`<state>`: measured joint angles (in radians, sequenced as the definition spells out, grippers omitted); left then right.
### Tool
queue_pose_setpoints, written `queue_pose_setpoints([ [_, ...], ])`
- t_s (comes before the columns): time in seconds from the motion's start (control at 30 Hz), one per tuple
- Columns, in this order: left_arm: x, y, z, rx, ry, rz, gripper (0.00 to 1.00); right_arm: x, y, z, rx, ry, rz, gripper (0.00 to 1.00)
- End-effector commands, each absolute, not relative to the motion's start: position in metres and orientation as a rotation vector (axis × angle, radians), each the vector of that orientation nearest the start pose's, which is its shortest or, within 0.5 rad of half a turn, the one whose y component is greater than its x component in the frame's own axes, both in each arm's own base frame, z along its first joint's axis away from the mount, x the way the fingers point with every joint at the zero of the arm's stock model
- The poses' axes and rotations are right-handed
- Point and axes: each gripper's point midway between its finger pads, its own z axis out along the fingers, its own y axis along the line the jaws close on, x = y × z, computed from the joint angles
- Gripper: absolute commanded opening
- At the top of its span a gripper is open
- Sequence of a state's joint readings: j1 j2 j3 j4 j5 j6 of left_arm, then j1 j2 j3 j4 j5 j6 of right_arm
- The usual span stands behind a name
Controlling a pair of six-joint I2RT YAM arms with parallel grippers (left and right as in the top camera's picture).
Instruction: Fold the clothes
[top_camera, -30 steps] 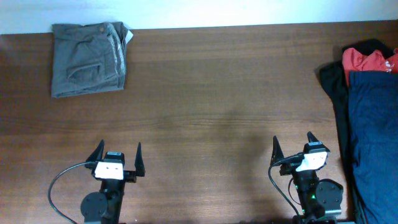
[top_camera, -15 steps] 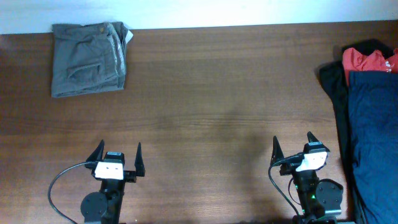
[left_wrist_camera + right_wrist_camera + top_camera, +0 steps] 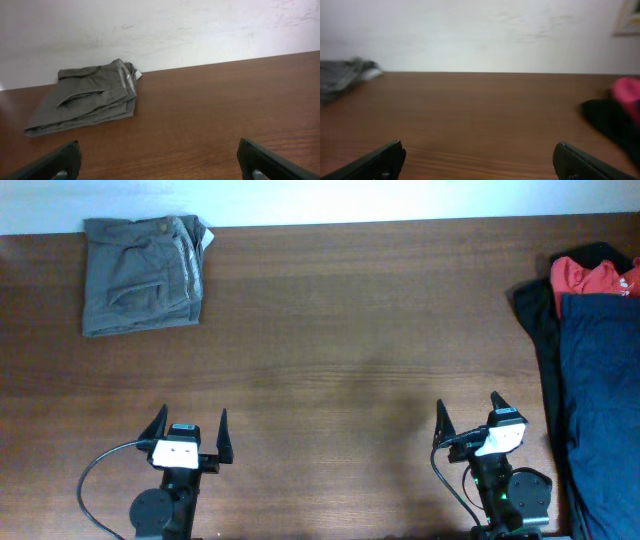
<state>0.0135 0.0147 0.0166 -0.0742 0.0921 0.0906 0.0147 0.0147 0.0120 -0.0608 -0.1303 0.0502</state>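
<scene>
Folded grey-olive trousers lie at the table's far left corner; they also show in the left wrist view and, blurred, at the left of the right wrist view. A pile at the right edge holds a dark navy garment, a red T-shirt and a black garment. The right wrist view shows the black garment and the red T-shirt blurred. My left gripper is open and empty at the front left. My right gripper is open and empty at the front right, beside the pile.
The brown wooden table ends at a white wall at the back. A black cable loops left of the left arm's base.
The right gripper has shifted very slightly to the left. Nothing else has moved.
</scene>
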Motion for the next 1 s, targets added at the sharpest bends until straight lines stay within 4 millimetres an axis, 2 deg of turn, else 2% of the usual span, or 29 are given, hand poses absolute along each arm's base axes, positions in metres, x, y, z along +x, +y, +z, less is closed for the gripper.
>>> queue_pose_setpoints([
  [0.0,0.246,-0.01,0.158,0.138,1.636,0.031,0.99,0.236,0.06,0.162,-0.037,1.644,0.496,0.99],
  [0.13,0.246,-0.01,0.158,0.138,1.636,0.031,0.99,0.226,0.083,0.164,-0.017,1.665,0.741,0.99],
  [0.3,0.246,-0.01,0.158,0.138,1.636,0.031,0.99,0.224,0.087,0.164,-0.031,1.669,0.767,0.99],
  [0.43,0.246,-0.01,0.158,0.138,1.636,0.031,0.99,0.216,0.1,0.168,-0.113,1.66,0.838,0.99],
  [0.53,0.246,-0.01,0.158,0.138,1.636,0.031,0.99,0.21,0.107,0.189,-0.191,1.569,0.856,0.99],
  [0.57,0.246,-0.01,0.158,0.138,1.636,0.031,0.99,0.209,0.107,0.203,-0.213,1.514,0.844,0.99],
  [0.63,0.246,-0.01,0.158,0.138,1.636,0.031,0.99,0.207,0.101,0.234,-0.22,1.413,0.798,0.99],
  [0.73,0.246,-0.01,0.158,0.138,1.636,0.031,0.99,0.207,0.085,0.271,-0.169,1.35,0.675,0.99],
  [0.9,0.246,-0.01,0.158,0.138,1.636,0.031,0.99,0.224,0.05,0.305,-0.055,1.436,0.414,0.99],
  [0.97,0.246,-0.01,0.158,0.138,1.636,0.031,0.99,0.24,0.026,0.313,0.07,1.53,0.303,0.99],
])
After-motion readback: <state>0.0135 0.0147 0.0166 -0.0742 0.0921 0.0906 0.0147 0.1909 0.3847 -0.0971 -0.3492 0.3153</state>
